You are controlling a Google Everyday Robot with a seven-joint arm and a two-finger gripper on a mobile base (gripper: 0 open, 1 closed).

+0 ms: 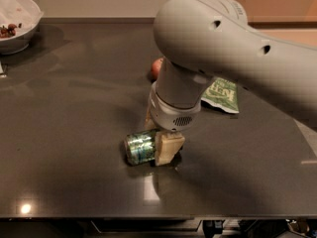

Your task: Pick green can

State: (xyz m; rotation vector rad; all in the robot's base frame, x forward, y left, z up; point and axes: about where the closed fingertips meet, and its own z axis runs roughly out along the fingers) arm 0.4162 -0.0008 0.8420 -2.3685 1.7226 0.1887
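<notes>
Green can (140,148) is lying on its side on the table (69,113), front of centre. It is a small metal cylinder, shiny green with dark mottling, and its silver end is facing left. The tabletop is showing dark, smooth and glossy, throwing back light spots. A crinkled green chip bag (221,94) is lying flat to the right, and a round reddish apple (156,67) is peeking out behind the arm. A white bowl (17,21) is sitting at the far left corner.

The arm (223,38), a smooth grey-white shell, is reaching in from the right, wrist pointing straight down. The gripper (161,138), cream-coloured, is sitting low over the can's right end. Whether the jaws are pinching the can or standing spread around it cannot be told.
</notes>
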